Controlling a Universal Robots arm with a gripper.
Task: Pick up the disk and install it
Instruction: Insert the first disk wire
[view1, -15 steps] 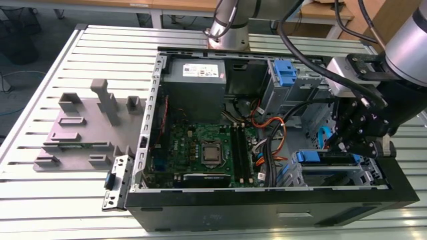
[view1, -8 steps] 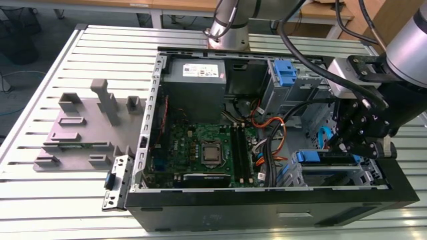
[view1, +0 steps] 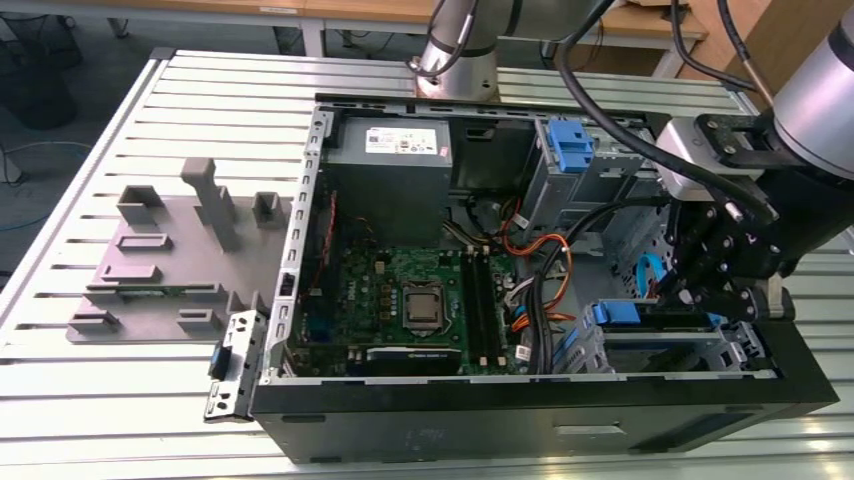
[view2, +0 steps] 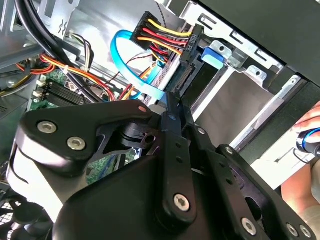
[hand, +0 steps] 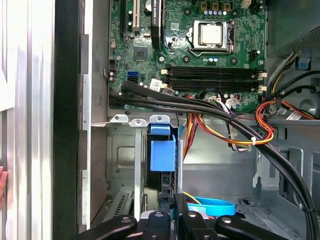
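Exterior view: the gripper (view1: 705, 290) stands over the drive bay at the computer case (view1: 534, 420) front corner. The disk (view1: 661, 325) sits in that bay directly below the fingers, seemingly narrowed on its edge, long axis along the case front.

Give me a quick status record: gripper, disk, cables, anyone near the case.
gripper: inside the case, at the drive cage
disk: edge-on in the drive cage, blue carrier tab toward the motherboard
grip on disk: cannot tell
blue data cable: looped beside the gripper
person: a hand beyond the case's outer wall
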